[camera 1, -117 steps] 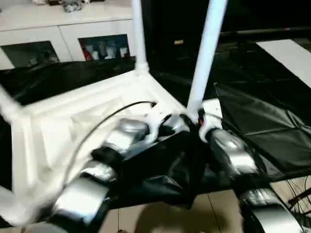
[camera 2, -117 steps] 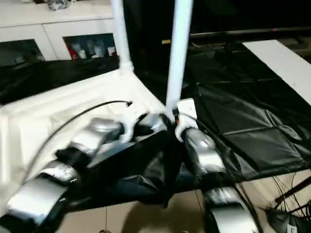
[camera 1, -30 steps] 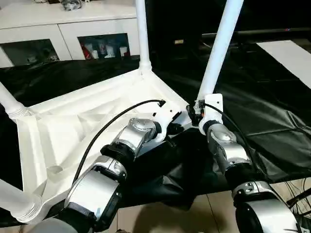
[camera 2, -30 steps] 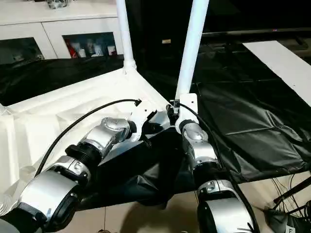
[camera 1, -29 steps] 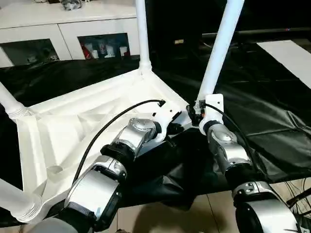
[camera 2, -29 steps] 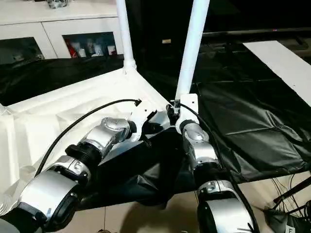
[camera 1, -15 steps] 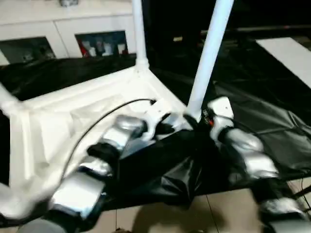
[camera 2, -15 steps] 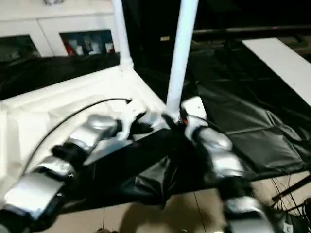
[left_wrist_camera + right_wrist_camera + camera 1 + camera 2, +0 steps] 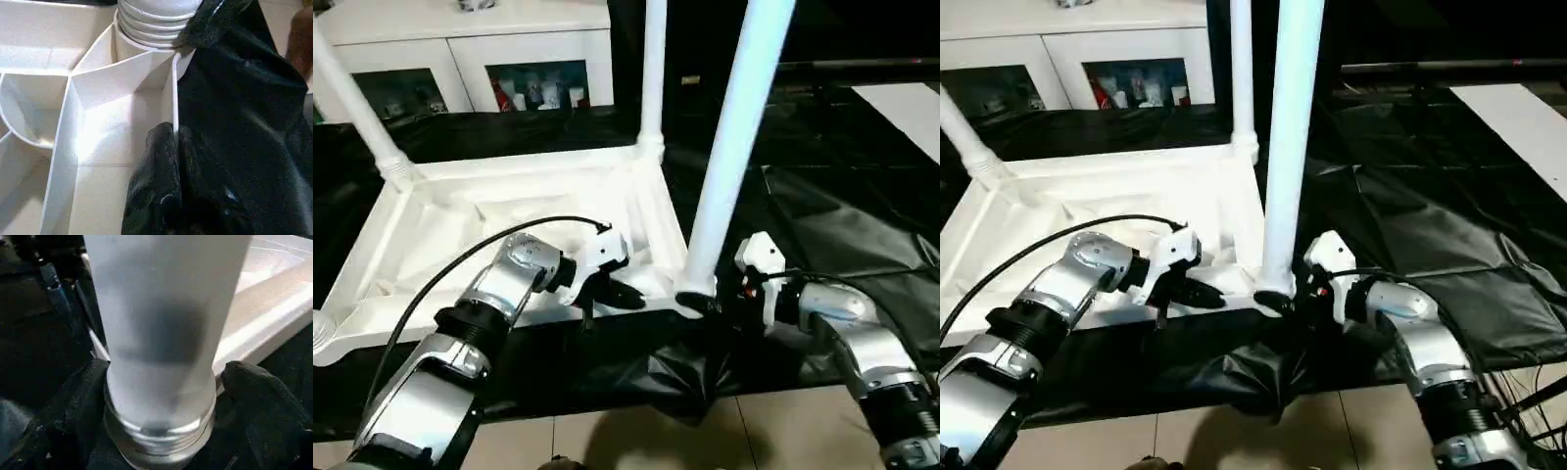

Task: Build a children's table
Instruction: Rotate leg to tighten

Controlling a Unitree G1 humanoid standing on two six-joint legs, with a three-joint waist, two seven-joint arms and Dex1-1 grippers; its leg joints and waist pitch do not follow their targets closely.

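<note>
the tabletop (image 9: 489, 211) is seen lying upside down on a black sheet (image 9: 862, 225), ribbed underside up, with legs standing in its corner sockets. the near leg (image 9: 729, 147) rises from the corner closest to the robot's right arm, another leg (image 9: 653, 73) stands at the far corner, and a third leg (image 9: 357, 103) leans out at the far left. a white cabinet (image 9: 460, 49) with glass doors is seen behind.

the left gripper (image 9: 168, 147) is closed on the thin near rim of the tabletop, one finger inside the rim and one outside against the black sheet. the right gripper (image 9: 161, 396) is set around the base of the near leg just above its threaded collar, a finger (image 9: 264, 396) on either side; whether the leg is actually clamped cannot be told.
</note>
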